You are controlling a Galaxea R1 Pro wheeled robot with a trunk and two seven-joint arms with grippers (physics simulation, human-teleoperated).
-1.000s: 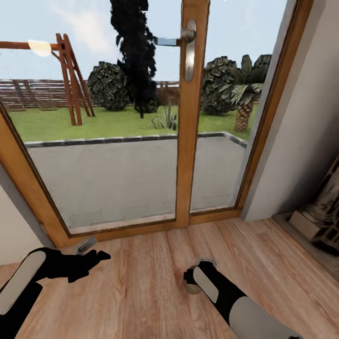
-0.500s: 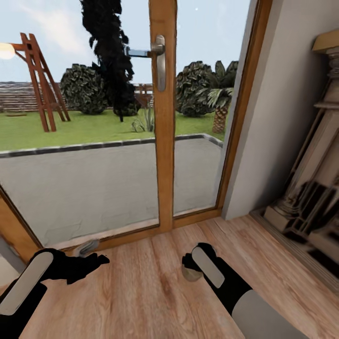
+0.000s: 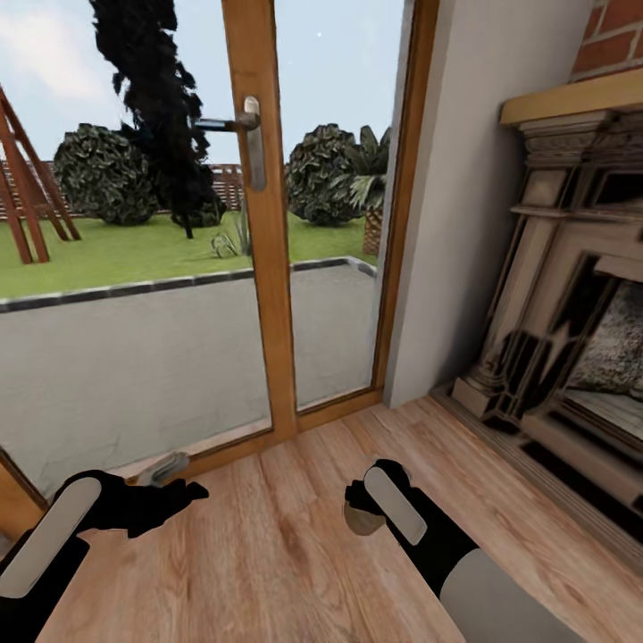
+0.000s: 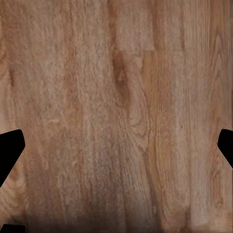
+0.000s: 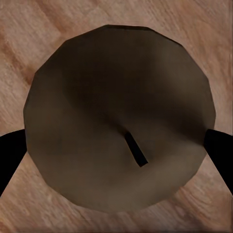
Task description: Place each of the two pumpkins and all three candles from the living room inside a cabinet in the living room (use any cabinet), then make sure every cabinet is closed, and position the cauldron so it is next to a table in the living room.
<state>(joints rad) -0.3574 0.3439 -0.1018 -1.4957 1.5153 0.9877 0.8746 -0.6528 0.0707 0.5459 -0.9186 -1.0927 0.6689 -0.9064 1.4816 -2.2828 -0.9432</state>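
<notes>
Head view shows the robot in transit over a wooden floor [image 3: 286, 554], facing a glazed patio door [image 3: 259, 268] with a fireplace [image 3: 572, 339] to the far right; no cabinet, pumpkin or cauldron is in sight. The right gripper [image 3: 364, 511] pinches 1 candle [image 3: 361, 518], a stubby cylinder seen end-on in the right wrist view [image 5: 119, 124], wick [image 5: 136, 149] showing, with a dark fingertip [image 5: 10, 158] touching each side of it. The left gripper [image 3: 183, 491] hangs above the boards with its fingers spread and nothing between them, as the left wrist view confirms, bare planks [image 4: 116, 116] between the 2 fingertips [image 4: 9, 150].

To carry well, I judge the right pinch should stay firm and level, the arm kept low and near the trunk while the base turns, so the candle does not slip from a grip that catches only its sides. The turn should be gentle, keeping the arm well apart from the fireplace plinth.

Hard to read: the candle looks brown and shaded, so its true colour is unclear. How deep it sits between the fingers cannot be told, since the head view hides most of it behind the wrist. Where the cabinet stands cannot be told.
</notes>
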